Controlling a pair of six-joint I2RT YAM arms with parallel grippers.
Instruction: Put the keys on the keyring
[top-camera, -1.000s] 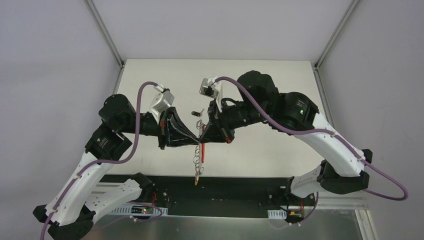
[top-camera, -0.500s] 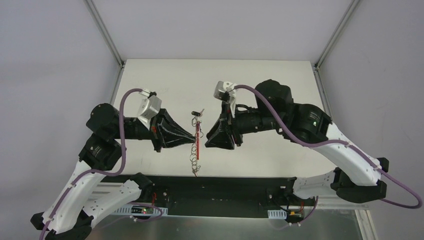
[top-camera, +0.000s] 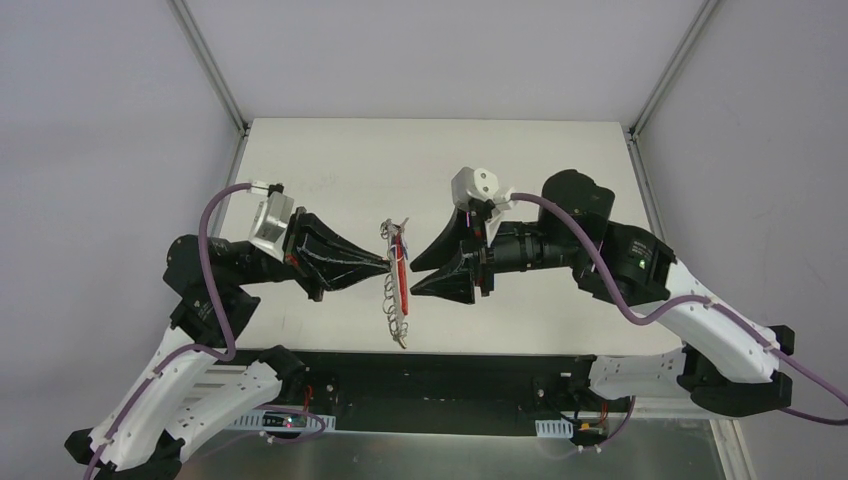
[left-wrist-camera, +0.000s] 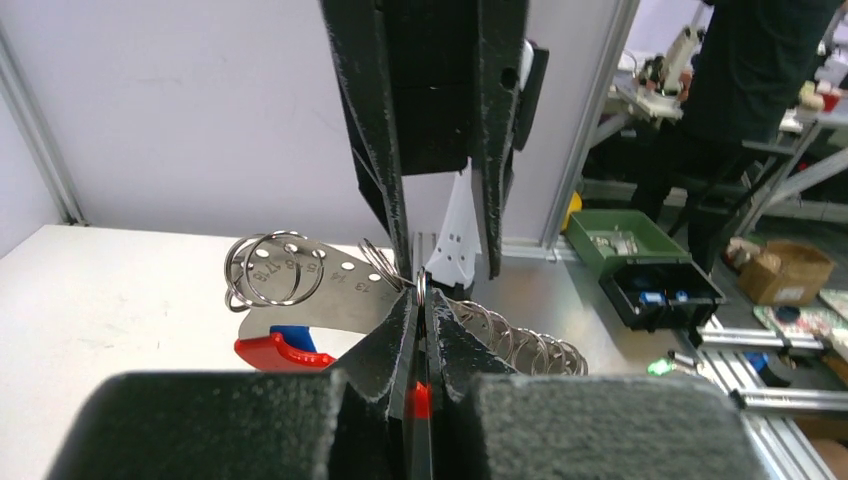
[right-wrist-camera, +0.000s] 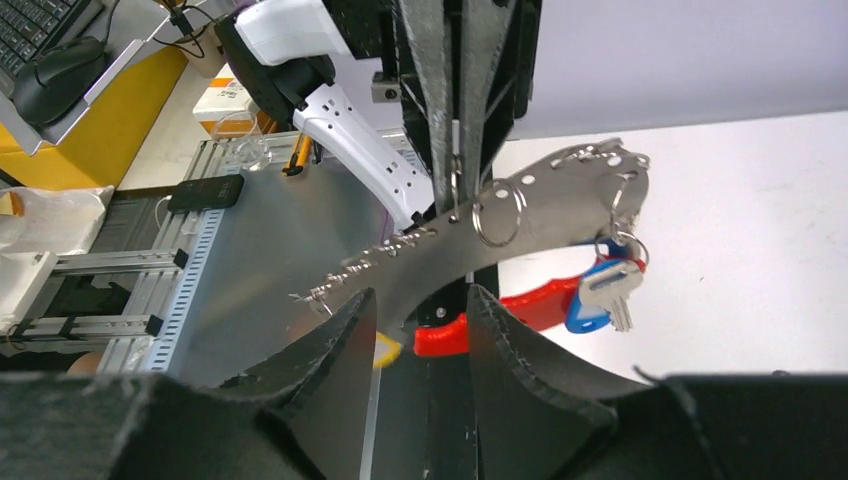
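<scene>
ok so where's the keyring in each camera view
top external: the keyring hangs mid-picture, between the two grippers.
left wrist: keyring left of centre, one ring pinched in the left gripper.
right wrist: keyring centre-right, beyond the open right gripper.
shared landmark: its red strap, seen in all three.

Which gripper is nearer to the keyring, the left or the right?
Left. The left gripper is shut on the keyring; the right gripper stands open on its opposite side, fingertips just short of it.
</scene>
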